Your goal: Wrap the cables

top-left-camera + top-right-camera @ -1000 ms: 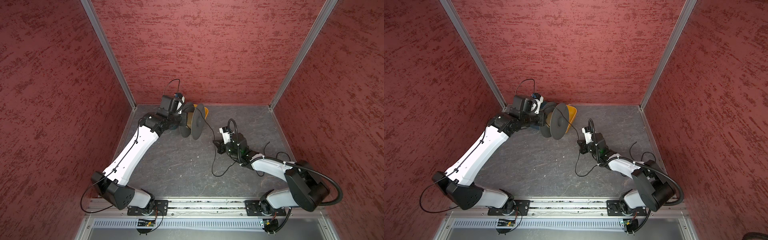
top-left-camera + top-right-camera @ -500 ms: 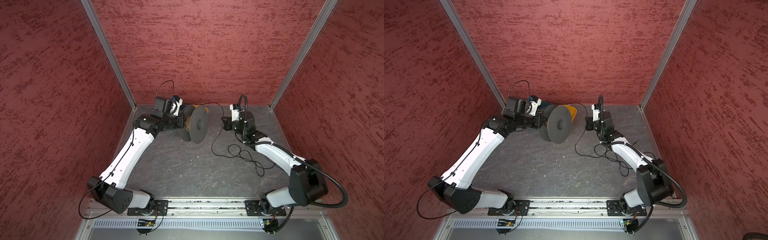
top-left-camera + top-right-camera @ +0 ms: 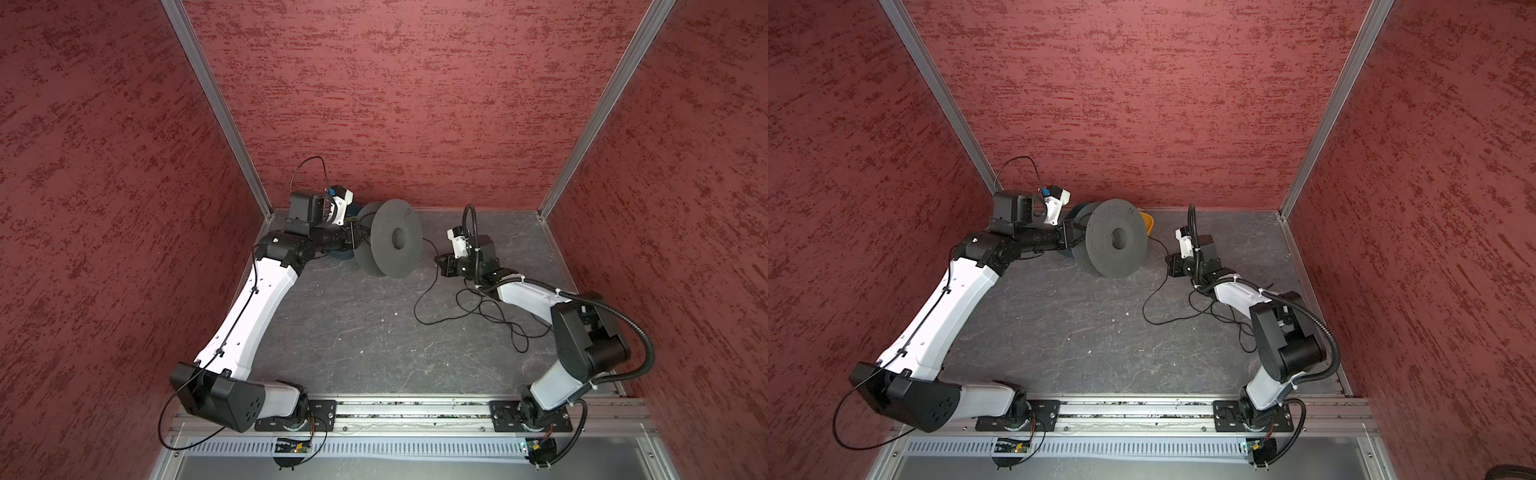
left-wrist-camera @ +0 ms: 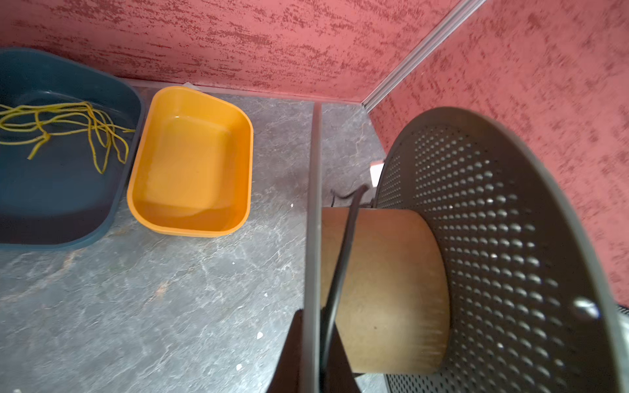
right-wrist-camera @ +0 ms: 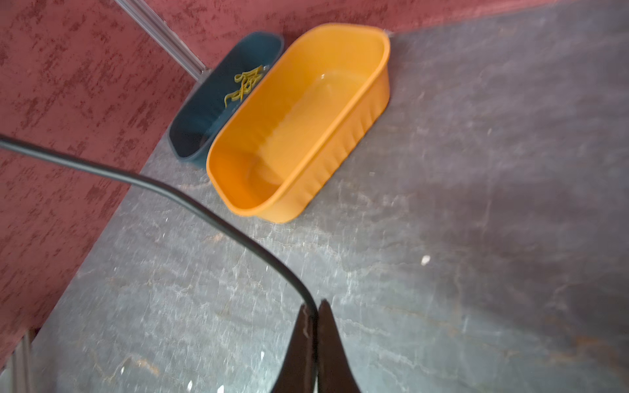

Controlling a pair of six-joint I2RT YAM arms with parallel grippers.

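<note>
winding is under way and, by my judgement, early on. the left pincer (image 4: 315,326) is clenched on the near flange of the spool (image 3: 395,237), held on edge at the back of the bench (image 3: 353,340). the thin black cable (image 5: 190,201) crosses the brown core about once, then runs free to the right pincer (image 5: 315,314), which is clenched on it near the spool. most of the cable lies in loose loops on the bench by the right arm. next, i judge, the right pincer must carry the cable round the core, between the flanges. it needs to stay taut without tugging the spool loose, drawing slack from the loops.
</note>
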